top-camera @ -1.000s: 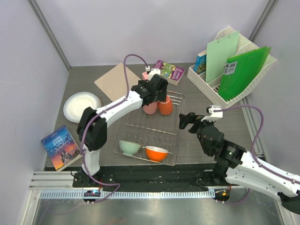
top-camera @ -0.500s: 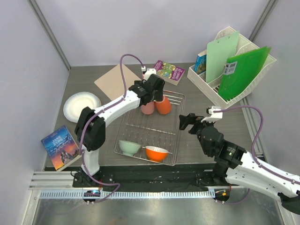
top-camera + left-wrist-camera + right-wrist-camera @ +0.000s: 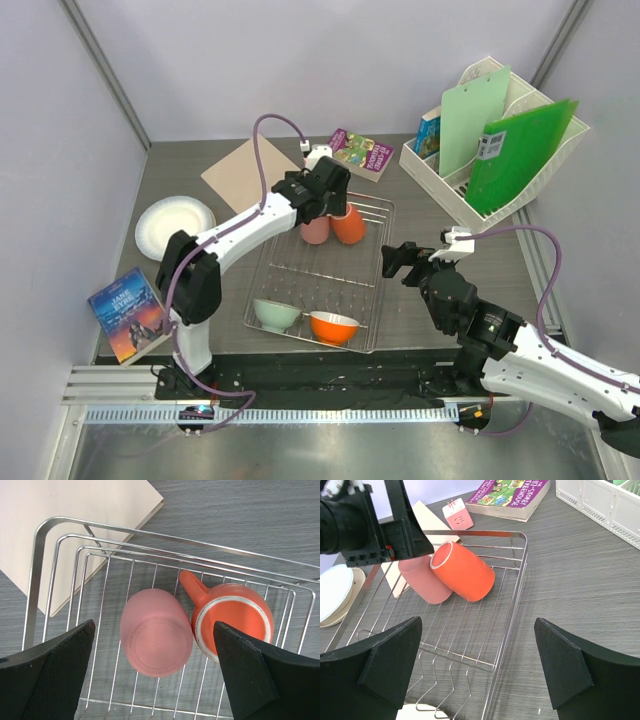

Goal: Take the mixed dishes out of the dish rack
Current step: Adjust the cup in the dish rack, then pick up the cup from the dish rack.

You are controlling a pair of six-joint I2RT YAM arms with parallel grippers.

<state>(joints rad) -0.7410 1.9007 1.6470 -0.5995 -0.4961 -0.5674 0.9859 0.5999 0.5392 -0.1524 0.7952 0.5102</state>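
The silver wire dish rack (image 3: 379, 290) lies mid-table. In its far end a pink cup (image 3: 316, 232) and an orange cup (image 3: 351, 226) lie side by side on their sides. In its near end sit a mint-green bowl (image 3: 276, 314) and an orange bowl (image 3: 335, 326). White plates (image 3: 175, 226) are stacked on the table left of the rack. My left gripper (image 3: 322, 196) hovers open just above the cups; in the left wrist view the pink cup (image 3: 156, 632) lies between its fingers (image 3: 55, 675), with the orange cup (image 3: 232, 620) beside it. My right gripper (image 3: 405, 260) is open and empty at the rack's right rim (image 3: 517, 587).
A white file organizer (image 3: 455, 195) with green folders stands at the back right. Books (image 3: 362, 152) and a beige board (image 3: 245, 172) lie behind the rack. Another book (image 3: 128, 312) lies at the near left. A small pink item (image 3: 456, 516) sits behind the rack.
My left gripper has shifted slightly toward the far left above the cups. The cups have shifted slightly left, and the right arm has not moved.
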